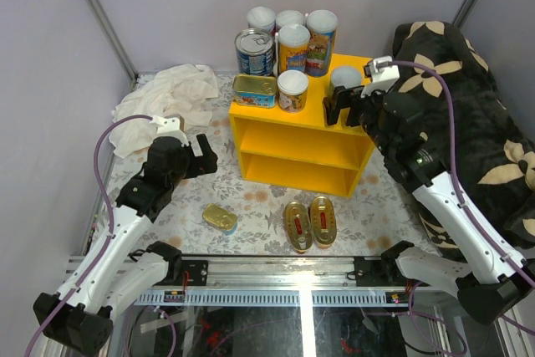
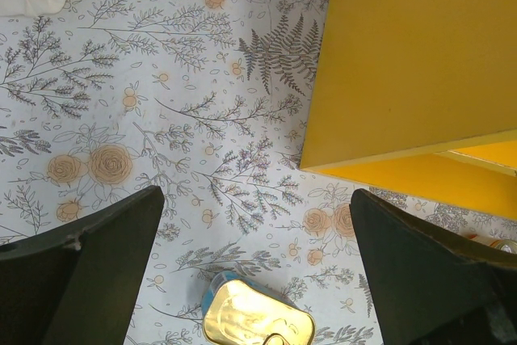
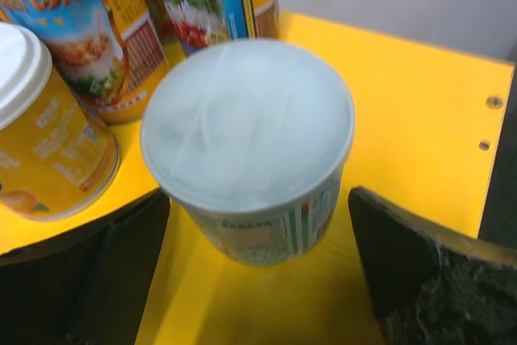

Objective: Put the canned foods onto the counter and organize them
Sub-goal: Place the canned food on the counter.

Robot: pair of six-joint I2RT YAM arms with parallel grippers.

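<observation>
On top of the yellow shelf unit (image 1: 301, 133), near its right corner, a short white-lidded can (image 3: 246, 127) stands upright between the fingers of the right claw (image 3: 258, 224). The claw is spread open to either side of the can, with a thin strip of yellow showing beside the right finger; whether the left finger touches the can is hard to tell. Further left on the same top stand a cluster of tall white-lidded cans (image 1: 293, 46), a blue-labelled steel can (image 1: 254, 52), a gold rectangular tin (image 1: 254, 89) and another short can (image 1: 292, 89). Down on the floral floor (image 1: 259, 198) in front of the unit, two gold oval tins (image 1: 298, 226) lie side by side. A small gold tin with a blue side (image 2: 257, 321) lies apart to their left, and the left claw (image 2: 258, 199) hangs over the floor near it, fingers wide apart and holding nothing. A white cloth (image 1: 167, 98) lies at the back left and a dark flowered cushion (image 1: 468, 123) on the right.
</observation>
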